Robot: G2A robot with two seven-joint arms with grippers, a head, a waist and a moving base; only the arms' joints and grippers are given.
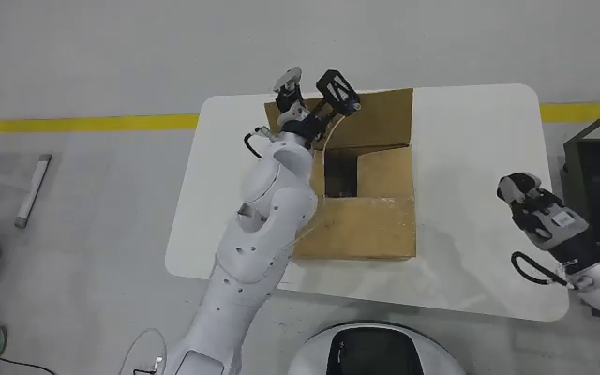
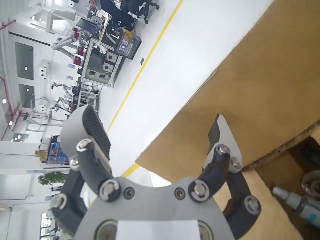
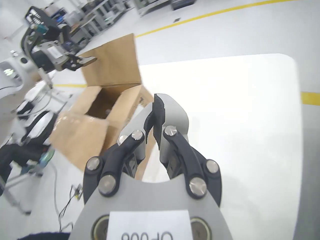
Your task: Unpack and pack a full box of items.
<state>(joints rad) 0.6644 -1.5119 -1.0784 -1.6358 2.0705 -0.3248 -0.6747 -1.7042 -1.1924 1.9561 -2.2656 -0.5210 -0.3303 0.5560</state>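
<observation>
An open cardboard box (image 1: 366,220) stands in the middle of the white table (image 1: 469,131), its far and near flaps turned out. My left gripper (image 1: 311,94) is at the box's far left corner, by the raised far flap (image 2: 250,81). It is open (image 2: 157,131), and the flap's edge lies between its fingers; whether they touch it I cannot tell. Inside the box lies a white-capped tube (image 2: 295,201). My right gripper (image 1: 517,190) hangs over the table's right edge, shut (image 3: 157,109) and holding nothing. From there I see the box (image 3: 82,131) and the left gripper (image 3: 80,62) farther off.
Bare table top lies to the right of the box (image 3: 237,101). A dark cabinet (image 1: 583,159) stands just off the table's right side. A yellow line (image 1: 94,122) crosses the floor behind the table, and a grey rod (image 1: 33,190) lies on the floor at the left.
</observation>
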